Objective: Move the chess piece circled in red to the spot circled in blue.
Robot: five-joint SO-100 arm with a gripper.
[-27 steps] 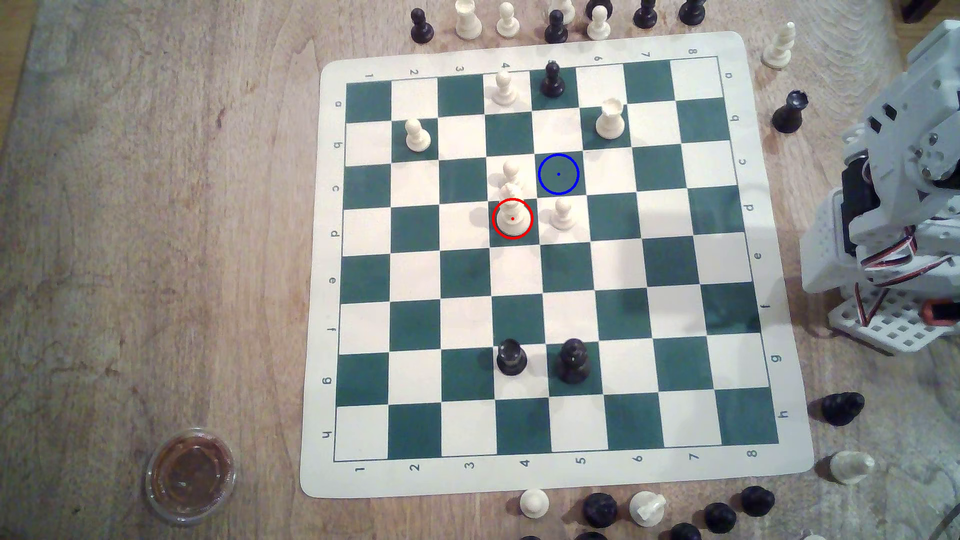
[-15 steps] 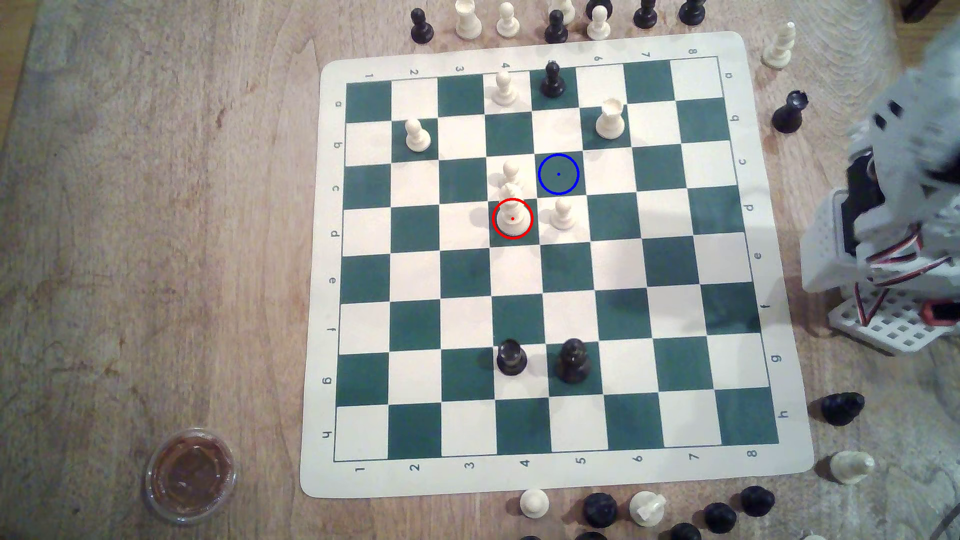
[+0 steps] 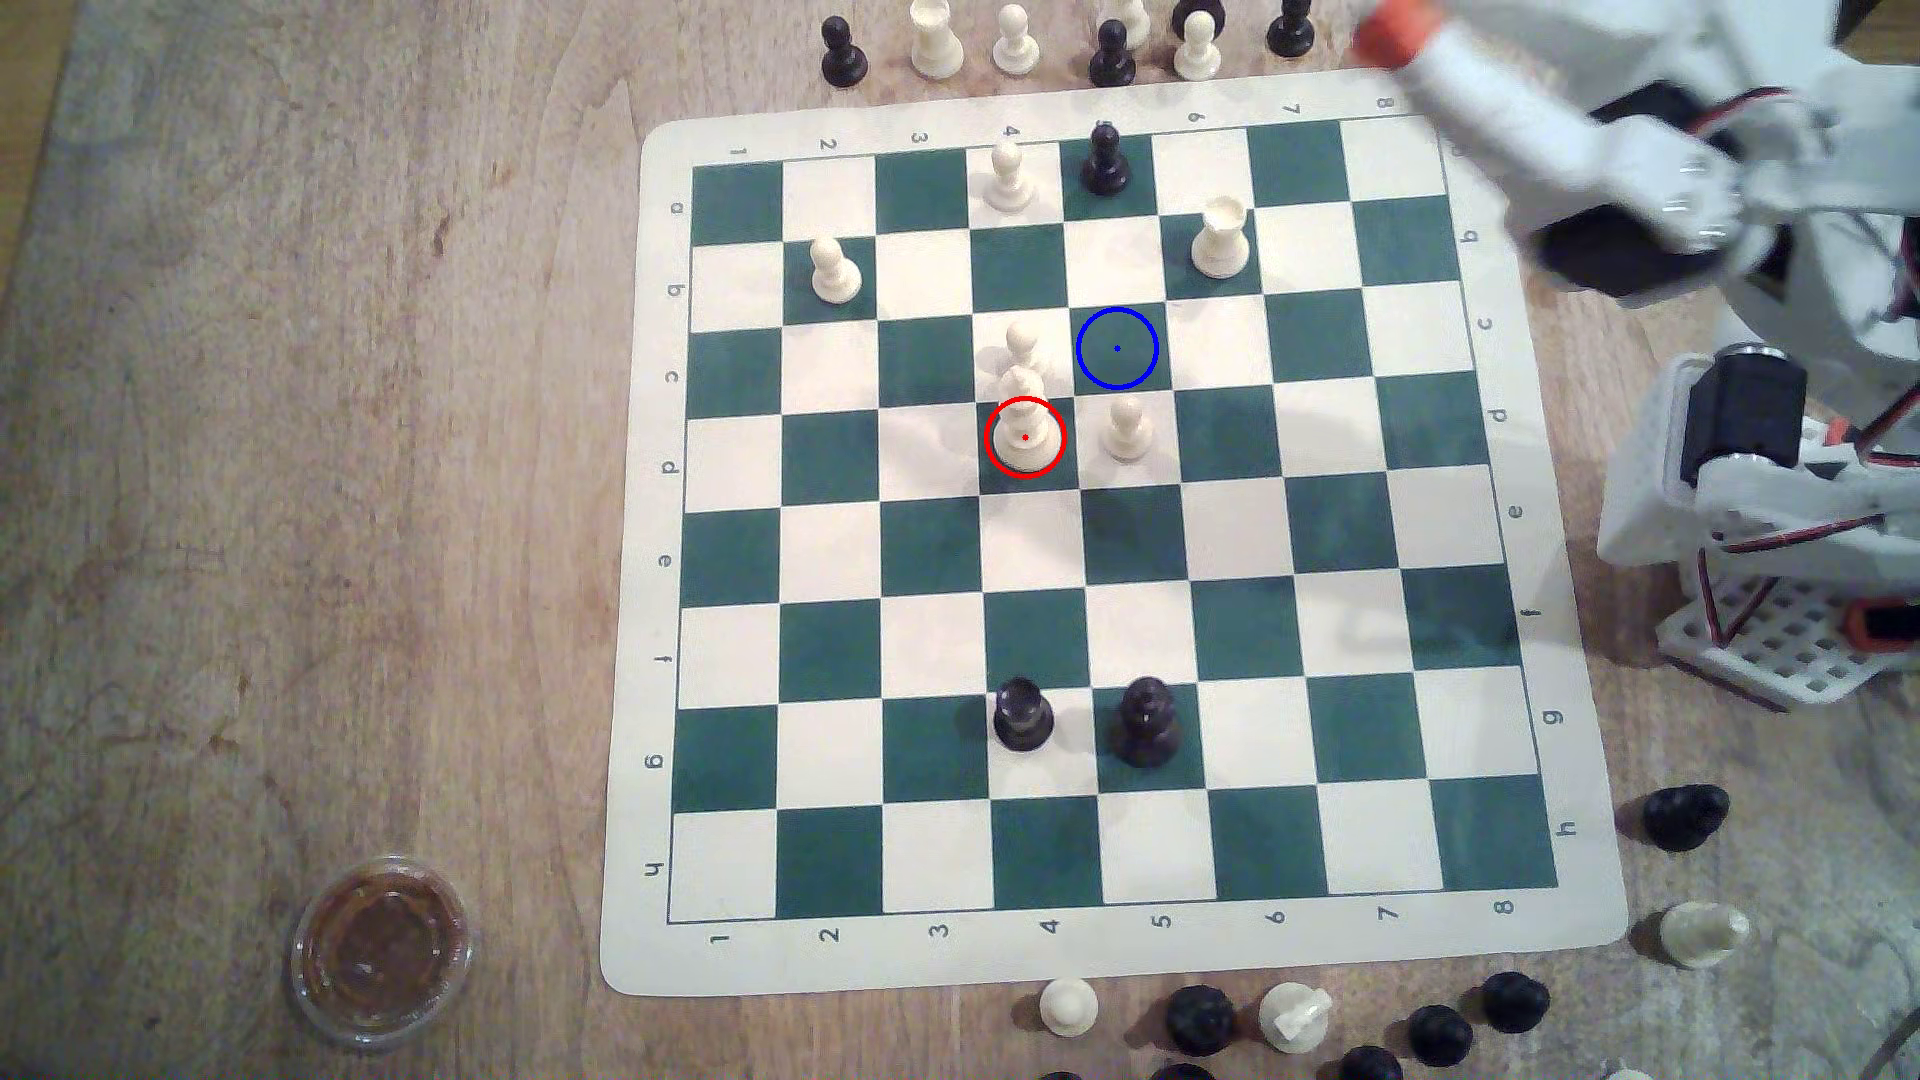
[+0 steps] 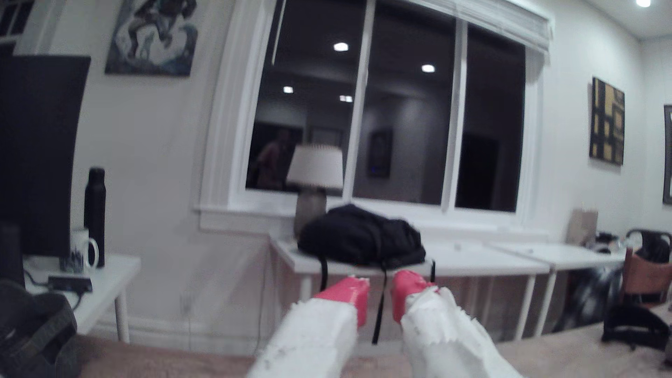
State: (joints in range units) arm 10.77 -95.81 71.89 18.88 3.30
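The arm has just swung up from its folded pose beside the chessboard, and the gripper now reaches over the board's far corner, near square a8. In the wrist view the gripper has its red-tipped jaws slightly parted with nothing between them, looking out at the room rather than down at the board. The chess piece circled in red stands untouched on d4, just in front of a cream pawn. The spot circled in blue lies diagonally adjacent, bare. The approach seems only begun; the gripper is well apart from the piece.
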